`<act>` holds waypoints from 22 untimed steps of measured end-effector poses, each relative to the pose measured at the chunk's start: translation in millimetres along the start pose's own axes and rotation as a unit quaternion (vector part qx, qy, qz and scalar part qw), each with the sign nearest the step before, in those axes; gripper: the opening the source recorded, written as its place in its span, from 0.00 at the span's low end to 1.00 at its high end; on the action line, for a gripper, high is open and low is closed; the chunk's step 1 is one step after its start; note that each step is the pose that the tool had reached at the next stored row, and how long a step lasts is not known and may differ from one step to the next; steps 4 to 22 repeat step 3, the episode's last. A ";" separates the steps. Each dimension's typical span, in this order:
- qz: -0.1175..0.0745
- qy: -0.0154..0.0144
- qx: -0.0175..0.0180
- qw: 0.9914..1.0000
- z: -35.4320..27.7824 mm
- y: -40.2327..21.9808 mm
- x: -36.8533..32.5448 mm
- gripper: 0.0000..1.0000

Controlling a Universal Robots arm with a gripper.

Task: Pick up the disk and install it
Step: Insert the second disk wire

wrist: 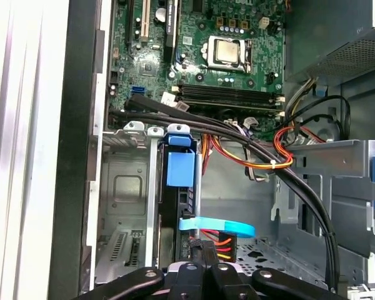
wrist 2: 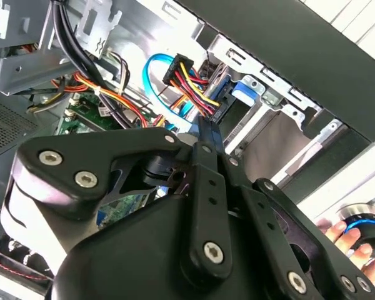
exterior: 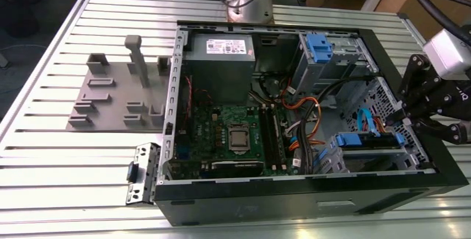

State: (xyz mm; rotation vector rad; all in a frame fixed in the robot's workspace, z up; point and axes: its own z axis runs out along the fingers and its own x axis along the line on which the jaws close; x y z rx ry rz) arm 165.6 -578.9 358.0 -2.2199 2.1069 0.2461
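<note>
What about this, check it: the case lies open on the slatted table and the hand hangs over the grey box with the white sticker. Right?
Not right. The case does lie open on the slatted table, but the hand hangs by the blue-bracketed disk at the exterior view's right, well away from the grey box. The exterior view shows it.

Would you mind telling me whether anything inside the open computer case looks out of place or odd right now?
Nothing looks damaged or spilled. The disk sits in its bay in the computer case, blue bracket edge showing, with the gripper just above it. The cables sag loosely across the case, but that looks ordinary.
</note>
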 end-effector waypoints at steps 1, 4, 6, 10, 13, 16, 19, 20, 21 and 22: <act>0.000 0.000 0.000 1.000 -0.1 0.0 0.0 0.10; 0.000 0.000 0.000 1.000 0.0 0.0 0.0 0.10; 0.000 0.000 0.000 1.000 0.0 0.0 0.0 0.10; 0.000 0.000 0.000 1.000 0.0 0.0 0.0 0.10; 0.000 0.000 0.000 1.000 0.0 0.0 0.0 0.10; 0.000 0.000 0.000 1.000 0.0 0.0 0.0 0.10; 0.000 0.000 0.000 1.000 0.0 0.0 0.0 0.10; 0.000 0.000 0.000 1.000 0.0 0.0 0.0 0.10; 0.000 0.000 0.000 1.000 0.0 0.0 0.0 0.10; 0.000 0.000 0.000 1.000 0.0 0.0 0.0 0.10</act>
